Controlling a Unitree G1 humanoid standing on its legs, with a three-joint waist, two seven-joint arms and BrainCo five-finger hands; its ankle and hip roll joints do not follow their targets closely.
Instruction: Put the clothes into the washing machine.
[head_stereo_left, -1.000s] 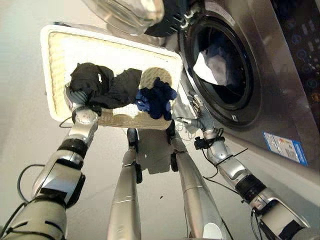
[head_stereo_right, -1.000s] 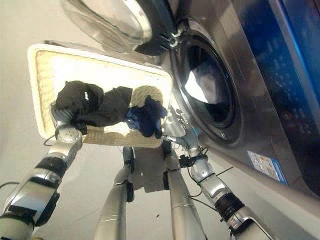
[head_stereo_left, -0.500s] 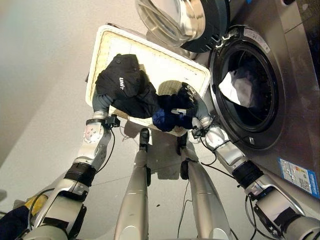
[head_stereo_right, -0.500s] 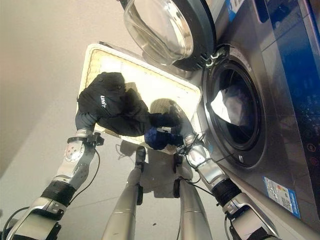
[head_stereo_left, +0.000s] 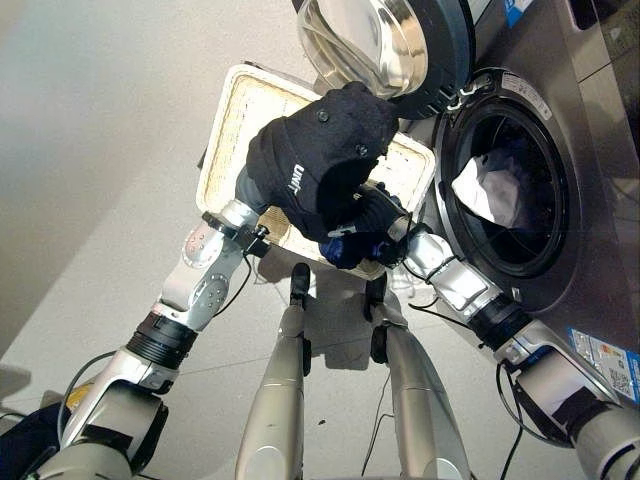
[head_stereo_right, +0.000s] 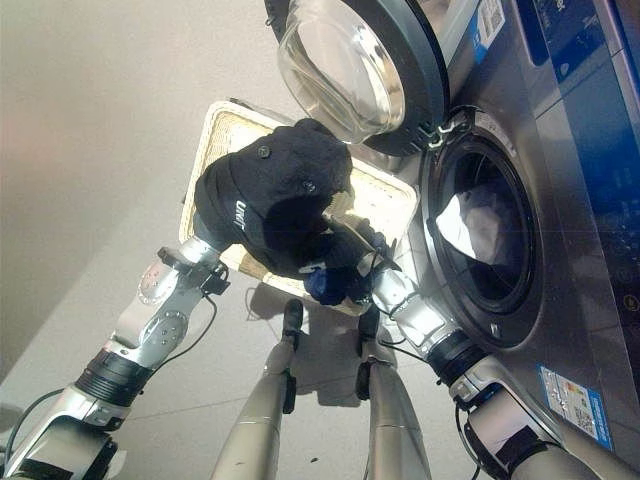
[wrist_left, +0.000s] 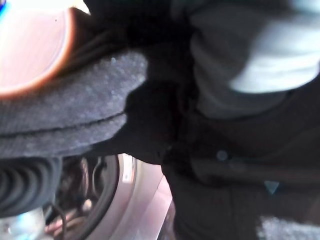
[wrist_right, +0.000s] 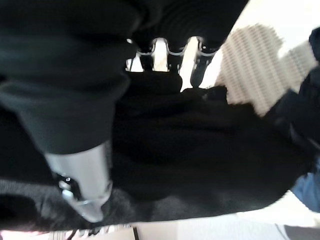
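Note:
A black garment (head_stereo_left: 315, 155) hangs lifted above the white woven basket (head_stereo_left: 232, 120). My left hand (head_stereo_left: 248, 192) reaches up under its left side and is buried in the cloth. At the garment's lower right, my right hand (head_stereo_left: 378, 215) is open beside it; in the right wrist view its fingers (wrist_right: 165, 52) and thumb (wrist_right: 82, 185) are spread by the black cloth (wrist_right: 200, 145). A dark blue garment (head_stereo_left: 345, 250) lies just below that hand on the basket's near edge. The washing machine's drum (head_stereo_left: 500, 200) stands open to the right, with white cloth (head_stereo_left: 478, 195) inside.
The machine's round glass door (head_stereo_left: 375, 40) is swung open above the basket's far end, close to the lifted garment. Pale bare floor (head_stereo_left: 100, 150) stretches to the left of the basket.
The camera has shifted. The black garment has risen out of the basket on my left hand. My right hand has come over from beside the machine to the cloth.

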